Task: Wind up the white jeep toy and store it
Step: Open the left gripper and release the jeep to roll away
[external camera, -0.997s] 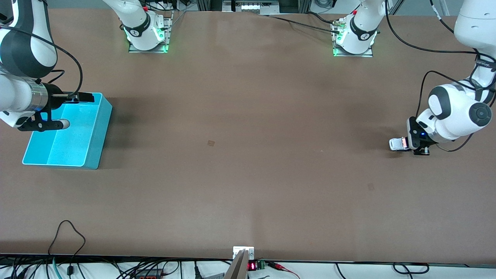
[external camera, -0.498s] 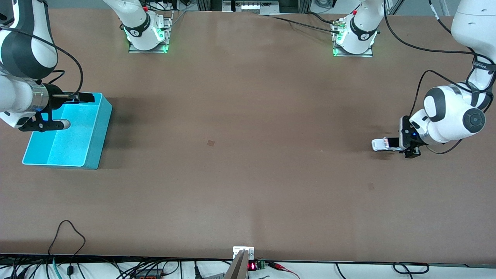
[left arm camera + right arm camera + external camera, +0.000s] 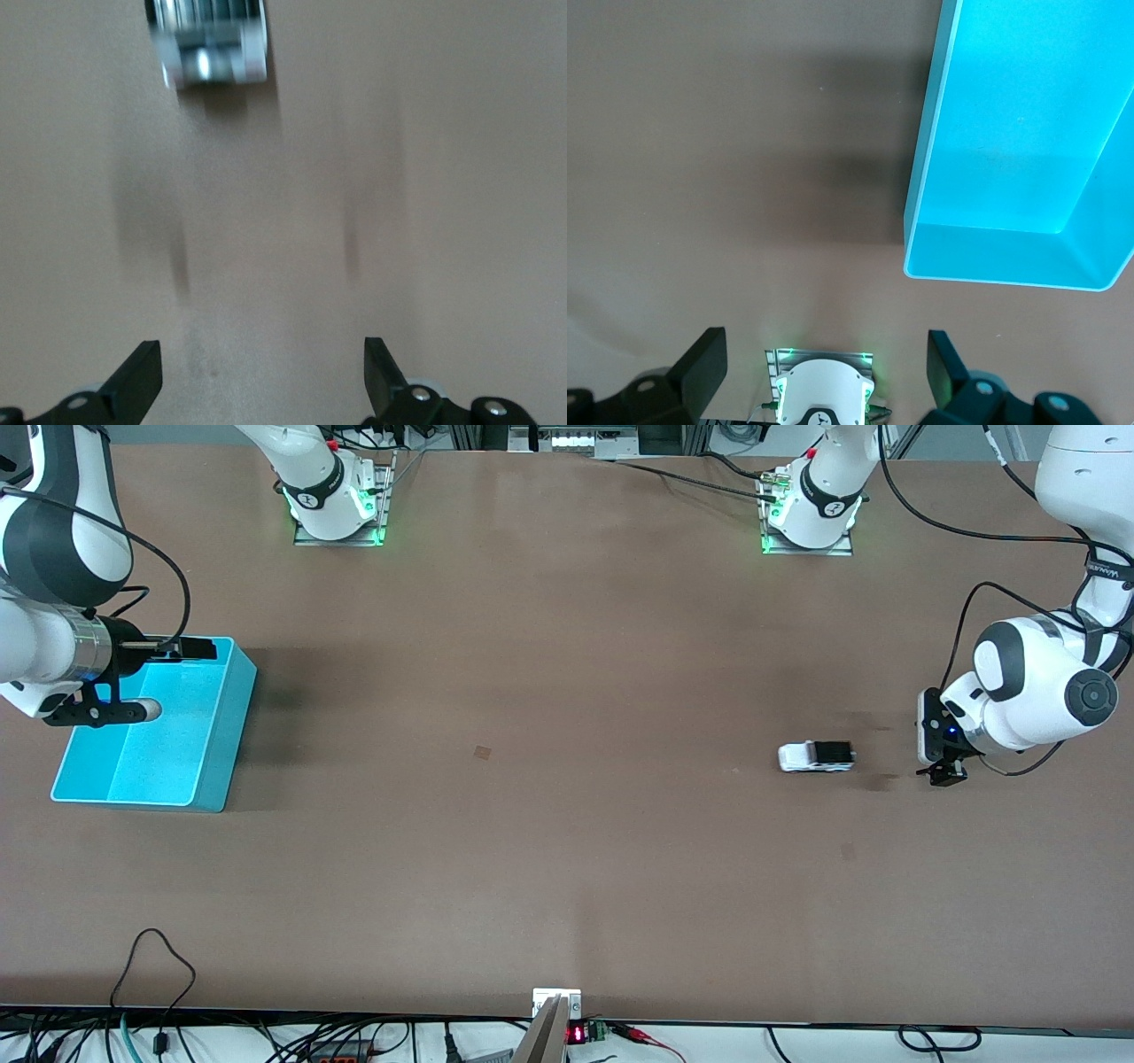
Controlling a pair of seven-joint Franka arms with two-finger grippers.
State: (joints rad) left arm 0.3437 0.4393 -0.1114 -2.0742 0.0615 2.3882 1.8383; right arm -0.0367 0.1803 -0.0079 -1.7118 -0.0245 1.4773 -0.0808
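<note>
The white jeep toy [image 3: 816, 756] stands free on the brown table, a short way from my left gripper [image 3: 935, 747] toward the right arm's end. In the left wrist view the jeep toy [image 3: 213, 44] looks blurred, well ahead of the open left gripper [image 3: 263, 359], whose fingers hold nothing. The left gripper hangs low over the table at the left arm's end. My right gripper [image 3: 168, 679] waits open over the cyan bin [image 3: 226, 726] at the right arm's end. The right wrist view shows the open right gripper [image 3: 827, 350] and the bin [image 3: 1001, 257] with nothing in it.
Both arm bases [image 3: 337, 505] [image 3: 811, 509] stand along the table edge farthest from the front camera; the right arm's base [image 3: 822, 390] also shows in the right wrist view. Cables [image 3: 159, 957] lie at the table edge nearest the front camera.
The left gripper has opened and let go of the jeep. The jeep has rolled away from it toward the right arm's end. The right arm has not moved.
</note>
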